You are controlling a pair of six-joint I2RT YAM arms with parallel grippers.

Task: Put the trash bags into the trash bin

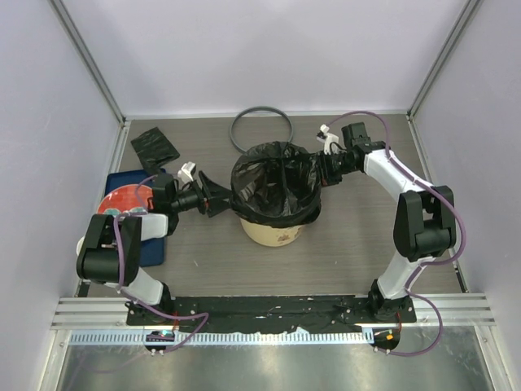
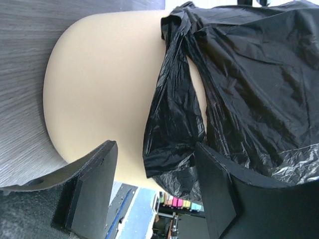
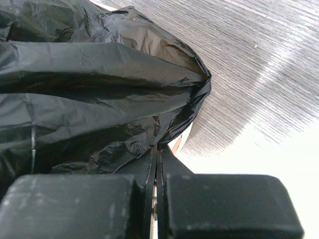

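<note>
The cream trash bin stands at the table's middle. A large black trash bag is spread over its mouth and hangs down its sides. My right gripper is shut on the bag's right edge; in the right wrist view the jaws pinch the bag's film. My left gripper is open just left of the bin. In the left wrist view a hanging flap of the bag lies against the bin wall, between the open fingers. A folded black bag packet lies at the back left.
A dark grey ring lies behind the bin. A blue board with a red plate sits at the left under my left arm. Grey walls enclose the table on three sides.
</note>
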